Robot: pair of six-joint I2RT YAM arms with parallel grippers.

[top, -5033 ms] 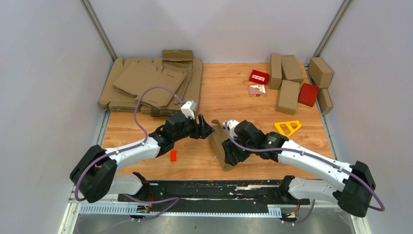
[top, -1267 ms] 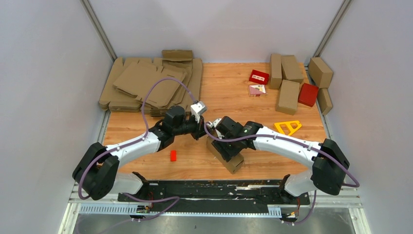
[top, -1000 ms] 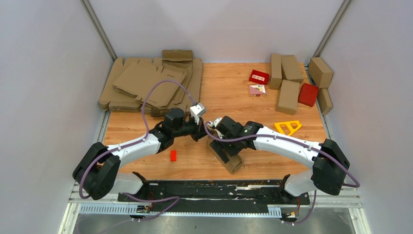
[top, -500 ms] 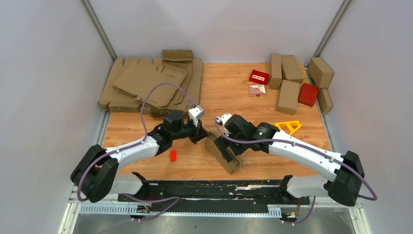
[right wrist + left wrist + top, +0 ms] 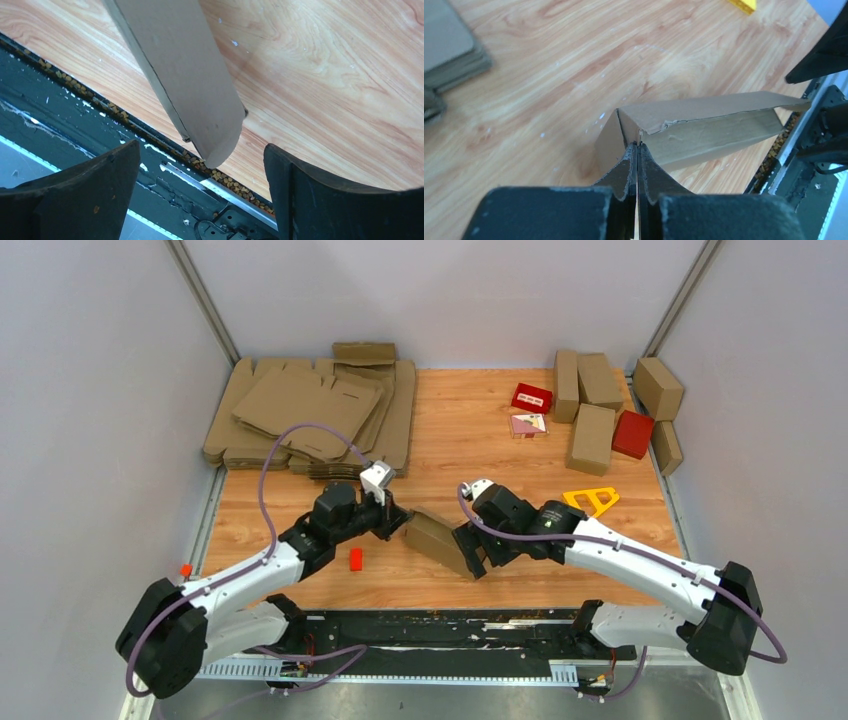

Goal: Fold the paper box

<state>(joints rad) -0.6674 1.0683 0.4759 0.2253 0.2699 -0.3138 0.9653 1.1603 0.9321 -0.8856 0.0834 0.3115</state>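
Observation:
The paper box (image 5: 437, 541) is a partly folded brown carton between my two grippers near the table's front edge. My left gripper (image 5: 399, 524) is shut on a thin flap at the box's left end. In the left wrist view the fingertips (image 5: 630, 155) pinch that flap, and the long open body of the paper box (image 5: 704, 127) stretches away to the right. My right gripper (image 5: 470, 551) stands open at the box's right end. In the right wrist view a rounded flap of the paper box (image 5: 190, 85) hangs between the spread fingers of the right gripper (image 5: 201, 148), touching neither.
A pile of flat cardboard sheets (image 5: 310, 410) fills the back left. Folded brown cartons (image 5: 590, 435) and red boxes (image 5: 632, 433) stand at the back right. A yellow triangle (image 5: 590, 502) lies right of centre and a small red block (image 5: 355, 559) beside the left arm. A black rail (image 5: 75, 100) runs along the front edge.
The left arm has pulled back to the left, dragging the box with it. The right gripper has come off the top of the box and now sits at its right end.

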